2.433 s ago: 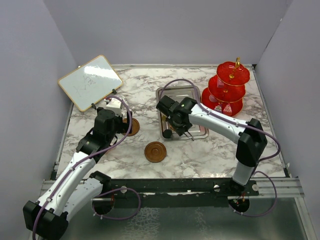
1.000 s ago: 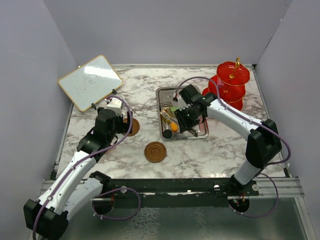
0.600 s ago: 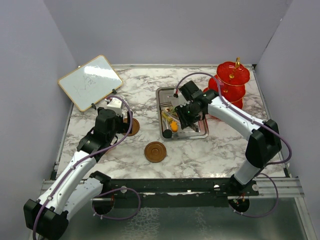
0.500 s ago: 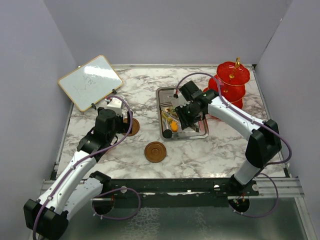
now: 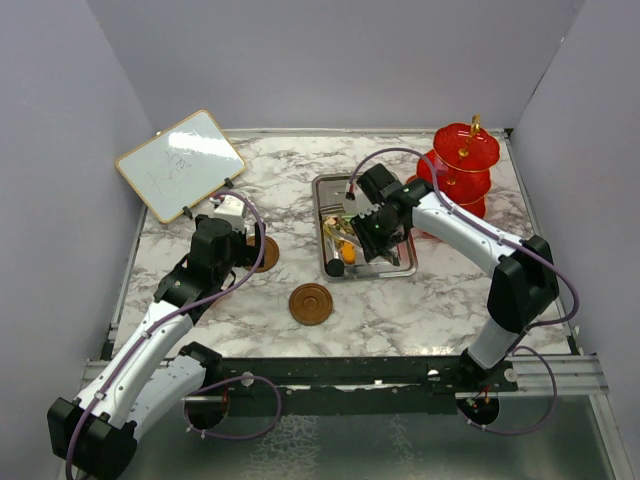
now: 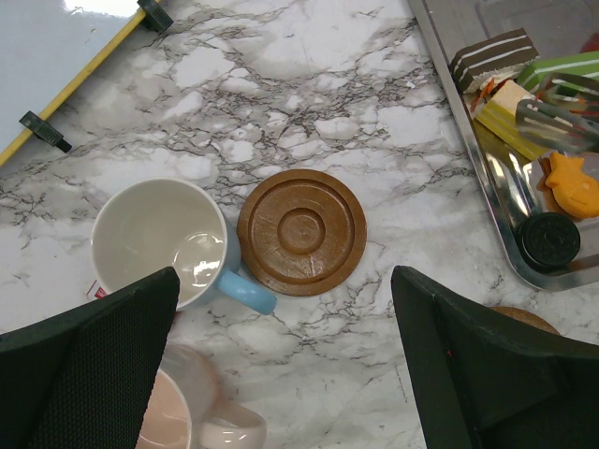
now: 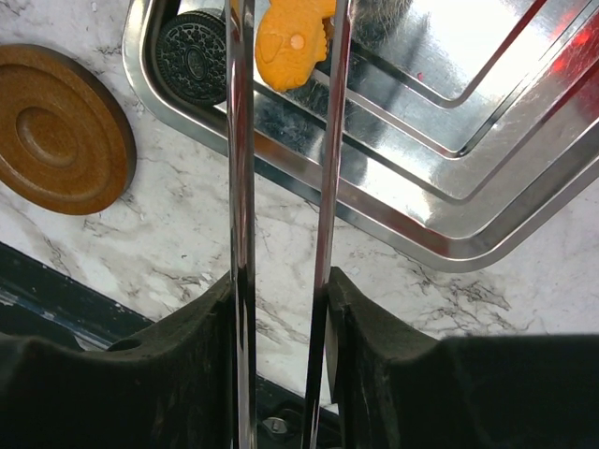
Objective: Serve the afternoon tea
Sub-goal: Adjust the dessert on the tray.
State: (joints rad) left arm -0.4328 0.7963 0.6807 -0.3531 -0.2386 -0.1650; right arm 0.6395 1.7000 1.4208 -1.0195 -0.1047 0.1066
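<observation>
My right gripper [image 7: 281, 318], pinching the steel tongs [image 7: 241, 140], is over the tray [image 7: 449, 253]. The orange cake piece [image 7: 290, 37] shows between the blades, still unlifted, but I judge serving is well under way. The left gripper [image 6: 285, 281] hangs spread above the blue cup [image 6: 159, 238]

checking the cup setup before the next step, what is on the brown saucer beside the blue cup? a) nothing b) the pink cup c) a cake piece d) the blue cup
a: in the left wrist view the saucer is bare, and the blue cup stands beside it on the marble table, not on it.
</observation>
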